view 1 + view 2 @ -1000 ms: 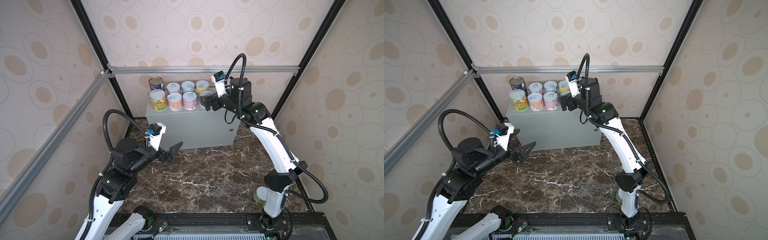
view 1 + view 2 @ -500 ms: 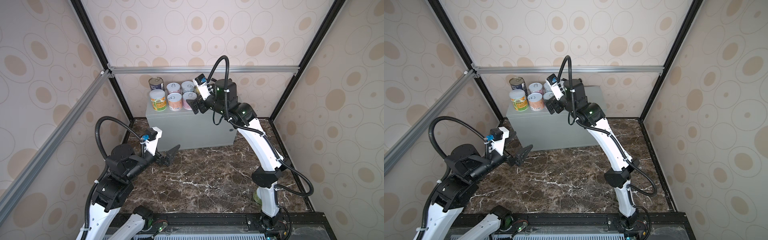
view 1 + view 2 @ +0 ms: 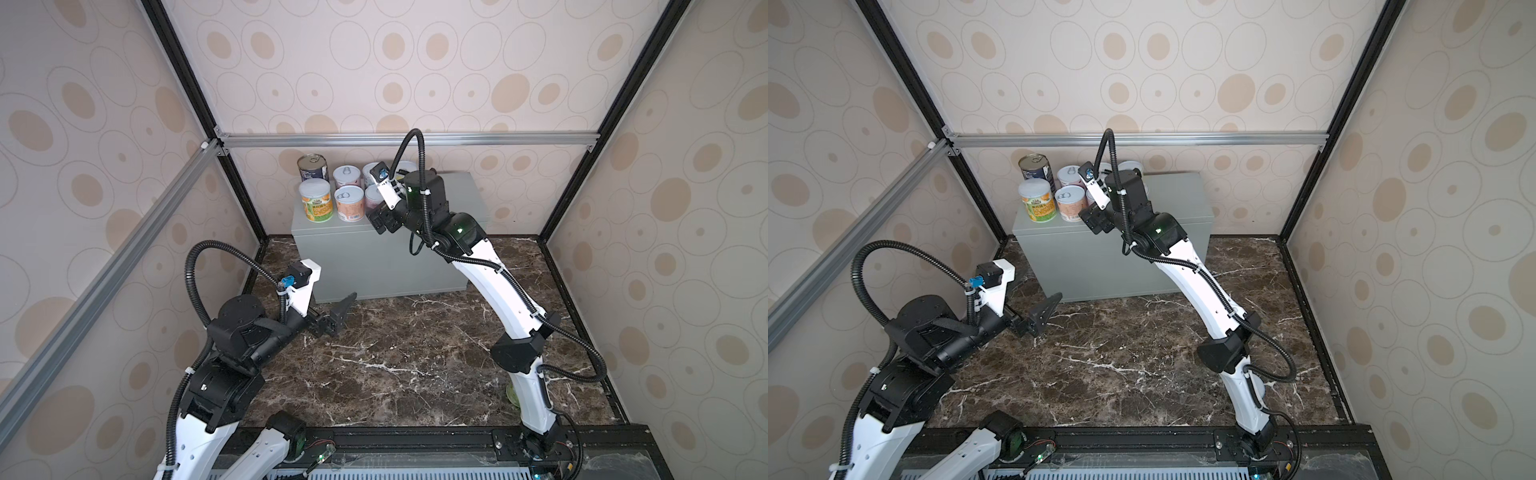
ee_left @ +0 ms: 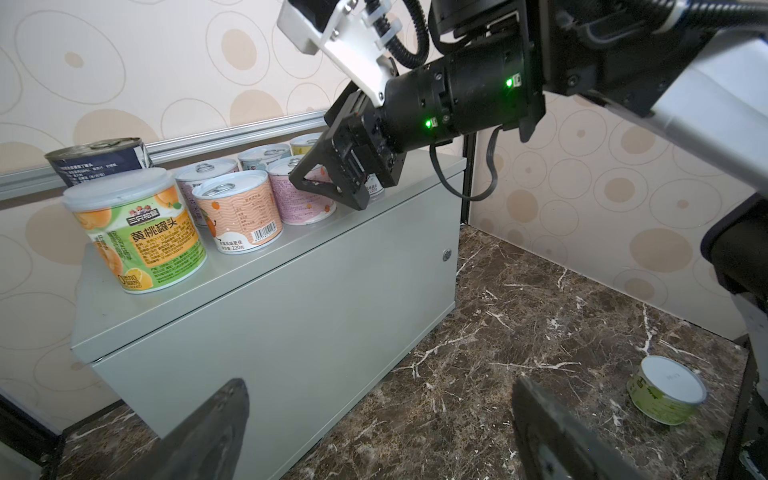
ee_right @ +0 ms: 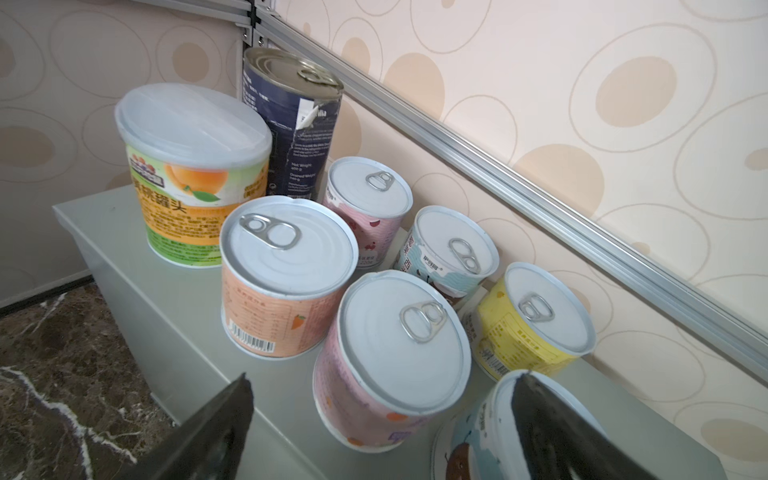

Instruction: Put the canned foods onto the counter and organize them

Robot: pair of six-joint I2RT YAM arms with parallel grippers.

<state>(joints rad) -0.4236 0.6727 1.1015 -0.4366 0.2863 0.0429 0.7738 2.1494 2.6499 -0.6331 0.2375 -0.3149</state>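
Counter (image 3: 461, 199): grey metal box against the back wall, with a round lock on its front. Eight cans stand on top at its left end.
Back row, left to right: tall dark-blue can (image 5: 295, 120) with a torn label, pink can (image 5: 368, 208), pale-blue can (image 5: 451, 253), yellow can (image 5: 532, 320).
Front row: wide green-orange can (image 5: 195, 174) with a clear plastic lid, orange can (image 5: 282, 274), second pink can (image 5: 390, 353), blue-white can (image 5: 478, 432).
Lids: pale, with pull-tabs.
Stray: green can (image 4: 665, 392) upright on the marble floor (image 3: 415, 345) by the right arm's base, well apart from the counter.
Right tool (image 5: 383, 376): jaws spread wide and empty, above the front row's right end. One finger overlaps the blue-white can; contact cannot be told.
Left tool (image 3: 340, 315): spread wide and empty, high over the floor before the counter.
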